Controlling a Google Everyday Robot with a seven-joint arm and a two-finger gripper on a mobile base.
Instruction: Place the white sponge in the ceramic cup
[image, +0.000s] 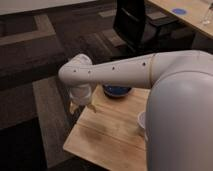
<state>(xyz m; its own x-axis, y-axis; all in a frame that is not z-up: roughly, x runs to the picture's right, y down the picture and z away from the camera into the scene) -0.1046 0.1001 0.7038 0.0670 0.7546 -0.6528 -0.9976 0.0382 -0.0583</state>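
Note:
My gripper (80, 103) hangs down from the white arm over the left part of the wooden table (107, 135). The wrist hides what is under it. The white sponge is not in view. The ceramic cup (141, 122) stands at the table's right side. Only its pale left rim shows beside my arm's big white body. The gripper is well to the left of the cup.
A dark blue bowl (117, 91) sits at the table's far edge, just behind my forearm. A black office chair (135, 25) stands beyond the table. A long wooden desk (190, 17) is at the top right. Dark carpet surrounds the table.

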